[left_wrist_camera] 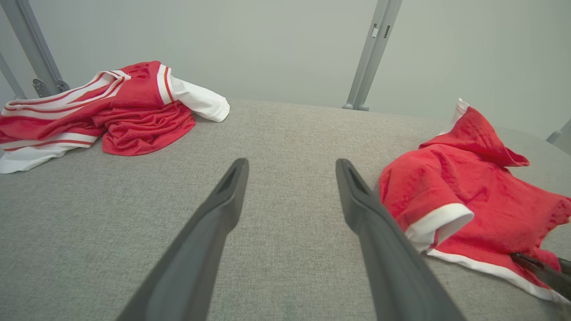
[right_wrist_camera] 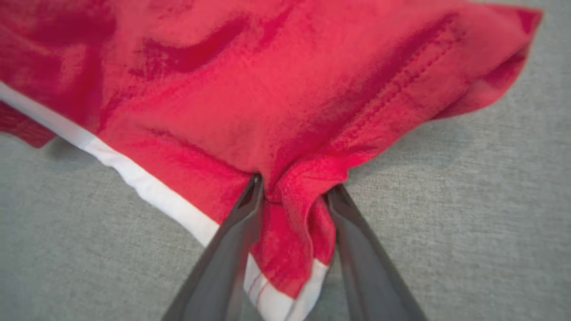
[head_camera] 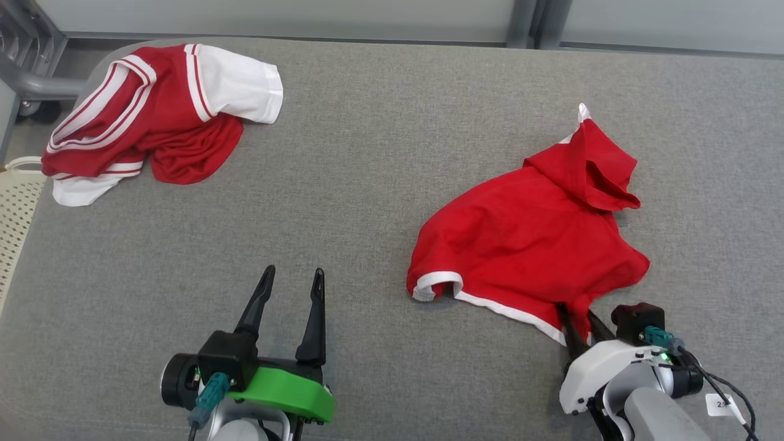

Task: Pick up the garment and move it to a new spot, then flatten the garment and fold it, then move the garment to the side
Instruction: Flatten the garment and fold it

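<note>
Right gripper [right_wrist_camera: 294, 189]: jaws straddle bunched hem of red shirt [head_camera: 527, 239]; I cannot tell if clamped.
Left gripper [head_camera: 293, 274]: jaws apart, empty, beside red shirt.
Plan: I'd pinch fully before lifting.

Fig. (L wrist cam): the left gripper [left_wrist_camera: 292, 167] hung w/ its two dark fingers spread wide, nothing btwn them, above a grey woven surface [left_wrist_camera: 285, 129]. At view R lay a crumpled red garment [left_wrist_camera: 473, 196] w/ white trim, its cuffed sleeve just beside one finger. At the lower R edge, dark tips of the right gripper [left_wrist_camera: 535, 263] met the garment's white hem. Far L, well apart: a heaped red-and-white striped garment [left_wrist_camera: 111, 107]. Bkgd: pale wall, grey posts [left_wrist_camera: 372, 53].
</note>
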`<state>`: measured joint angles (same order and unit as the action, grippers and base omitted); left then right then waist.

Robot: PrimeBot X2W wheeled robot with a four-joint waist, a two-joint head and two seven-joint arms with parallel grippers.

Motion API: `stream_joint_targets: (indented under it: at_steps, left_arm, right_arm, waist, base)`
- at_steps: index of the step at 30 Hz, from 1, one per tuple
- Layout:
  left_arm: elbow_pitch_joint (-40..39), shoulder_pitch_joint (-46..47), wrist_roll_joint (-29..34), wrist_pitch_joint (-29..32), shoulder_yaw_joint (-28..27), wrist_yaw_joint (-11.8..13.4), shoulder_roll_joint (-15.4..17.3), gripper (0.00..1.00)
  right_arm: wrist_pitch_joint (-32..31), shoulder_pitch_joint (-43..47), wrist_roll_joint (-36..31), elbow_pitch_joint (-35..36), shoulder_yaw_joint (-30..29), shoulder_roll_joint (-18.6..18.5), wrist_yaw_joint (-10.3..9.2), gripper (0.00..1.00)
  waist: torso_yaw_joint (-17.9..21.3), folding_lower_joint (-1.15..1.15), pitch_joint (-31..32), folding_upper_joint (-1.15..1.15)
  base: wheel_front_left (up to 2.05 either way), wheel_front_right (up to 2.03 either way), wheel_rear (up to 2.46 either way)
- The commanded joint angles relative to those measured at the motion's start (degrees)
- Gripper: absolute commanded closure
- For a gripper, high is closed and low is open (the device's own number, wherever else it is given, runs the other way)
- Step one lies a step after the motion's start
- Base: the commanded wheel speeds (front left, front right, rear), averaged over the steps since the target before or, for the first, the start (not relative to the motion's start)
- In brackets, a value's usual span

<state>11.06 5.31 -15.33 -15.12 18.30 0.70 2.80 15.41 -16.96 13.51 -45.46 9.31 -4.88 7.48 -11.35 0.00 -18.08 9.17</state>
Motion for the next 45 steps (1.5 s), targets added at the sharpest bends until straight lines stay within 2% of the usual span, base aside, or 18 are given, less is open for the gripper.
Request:
stream_joint_targets:
  at_steps: [1, 8, 13, 20, 21, 30, 35, 36, 38, 39, 45]
  left_arm:
    - [-0.4, -0.4, -0.3, 0.0, -0.2, 0.3, 0.2, 0.0]
    - [-0.6, -0.7, -0.9, 0.0, 0.2, 0.5, 0.2, 0.0]
    - [-0.5, -0.4, -1.5, 0.0, 0.9, 0.7, 0.2, 0.0]
    - [-0.2, 0.1, -2.0, 0.0, 1.5, 0.5, 0.2, 0.0]
    - [0.1, 0.3, -1.9, 0.0, 1.9, 0.2, 0.2, 0.0]
    - [1.2, 1.0, -1.8, 0.0, 3.3, 0.0, 0.2, 0.0]
    - [1.1, 0.5, -1.5, 0.0, 3.0, -0.2, 0.2, 0.0]
    - [1.2, 0.3, -1.5, 0.0, 3.0, -0.3, 0.2, 0.0]
    - [1.5, 0.0, -1.4, 0.0, 3.3, -0.7, 0.2, 0.0]
    - [1.6, -0.1, -1.2, 0.0, 3.4, -0.8, 0.2, 0.0]
    - [1.6, -0.3, -1.0, 0.0, 3.6, -0.8, 0.2, 0.0]
  right_arm:
    - [-0.3, -0.4, 1.0, 1.6, -1.2, 0.0, 0.02, 1.0]
    - [-0.2, -0.8, 4.3, 12.3, -7.1, -2.7, -0.02, 1.0]
    - [-1.0, -1.0, 4.3, 14.1, -9.0, -6.3, -0.01, 1.0]
    - [-1.7, -2.5, 2.7, 10.8, -9.3, -9.8, -0.02, 1.0]
    - [-1.4, -3.2, 1.4, 8.7, -9.0, -10.5, -0.02, 1.0]
    - [-0.5, -6.0, -0.7, 0.2, -8.9, -10.5, -0.02, 1.0]
    - [-0.2, -6.0, -0.8, -2.1, -8.8, -9.9, -0.02, 0.99]
    - [-0.2, -5.8, -0.7, -2.2, -8.8, -9.8, -0.02, 0.87]
    - [-0.2, -5.3, -0.3, -2.5, -9.0, -9.6, -0.02, 0.48]
    - [-0.1, -5.1, -0.5, -2.2, -9.0, -9.6, -0.02, 0.0]
    - [-0.2, -3.0, -1.4, 1.6, -11.3, -9.3, -0.02, 0.0]
  waist:
    - [0.8, 0.0, 0.0, 0.0]
    - [3.3, 0.0, 0.0, 0.0]
    - [4.2, 0.0, -0.1, 0.0]
    - [4.4, 0.0, -0.6, 0.0]
    - [4.3, 0.0, -0.7, 0.0]
    - [4.2, 0.0, -0.6, 0.0]
    - [4.6, 0.0, -0.1, 0.0]
    - [4.8, 0.0, 0.0, 0.0]
    - [5.4, 0.0, 0.2, 0.0]
    - [5.7, 0.0, 0.4, 0.0]
    - [7.5, 0.0, 1.0, 0.0]
  base:
    - [0.0, 0.0, 0.0]
    - [0.0, 0.0, 0.0]
    - [0.0, 0.0, 0.0]
    - [0.0, 0.0, 0.0]
    - [0.0, 0.0, 0.0]
    - [0.0, 0.0, 0.0]
    - [0.0, 0.0, 0.0]
    - [0.0, 0.0, 0.0]
    - [0.0, 0.0, 0.0]
    - [0.0, 0.0, 0.0]
    - [0.0, 0.0, 0.0]
